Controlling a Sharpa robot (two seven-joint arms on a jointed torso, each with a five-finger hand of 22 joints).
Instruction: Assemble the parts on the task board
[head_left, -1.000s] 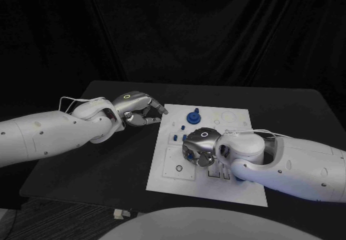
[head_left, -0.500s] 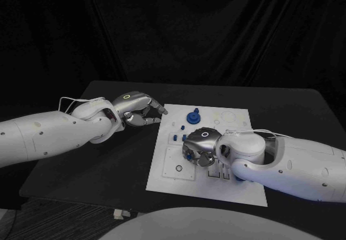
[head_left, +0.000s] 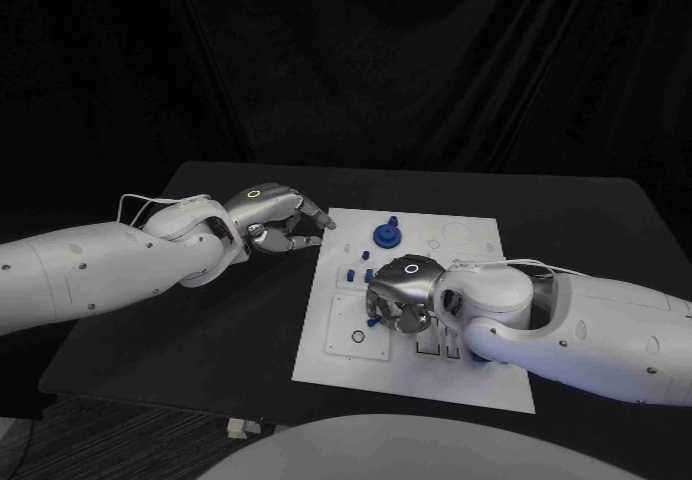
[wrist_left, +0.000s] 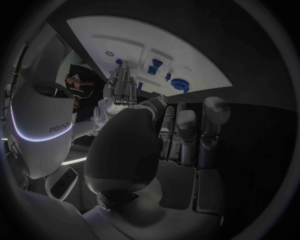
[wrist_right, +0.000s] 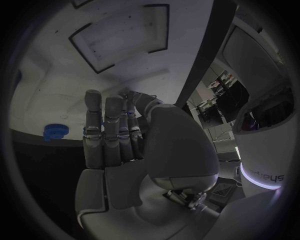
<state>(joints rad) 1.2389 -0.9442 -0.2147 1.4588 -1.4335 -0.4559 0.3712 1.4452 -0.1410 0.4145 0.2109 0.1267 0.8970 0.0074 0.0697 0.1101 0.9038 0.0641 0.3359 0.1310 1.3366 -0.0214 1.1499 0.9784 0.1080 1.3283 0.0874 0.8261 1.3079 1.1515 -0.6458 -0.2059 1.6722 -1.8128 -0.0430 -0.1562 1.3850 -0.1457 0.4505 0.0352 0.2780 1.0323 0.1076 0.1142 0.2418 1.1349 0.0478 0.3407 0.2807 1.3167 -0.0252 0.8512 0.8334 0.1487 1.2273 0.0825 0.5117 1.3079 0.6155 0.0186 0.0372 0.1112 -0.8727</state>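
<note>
The white task board (head_left: 411, 375) lies mid-table. My right hand (head_left: 405, 291) hovers over its middle with fingers pointing down, and a small blue part (head_left: 375, 318) peeks out at their tips. In the right wrist view the thumb meets the fingers of that hand (wrist_right: 119, 135), hiding most of the part. My left hand (head_left: 274, 218) sits just off the board's far left corner with fingers curled in and nothing in them. A round blue part (head_left: 385, 235) stands on the board's far half, also seen as the blue part (wrist_left: 180, 84) and the blue part (wrist_right: 55, 131).
Small blue parts (head_left: 349, 262) dot the board's left side. A square recess with a dark ring (head_left: 356, 338) lies at the near left of the board. Rectangular recesses (wrist_right: 122, 37) show beyond the right hand's fingers. The black table (head_left: 202, 330) surrounds the board.
My right hand has stayed about where it was over the board. The left hand has not moved.
</note>
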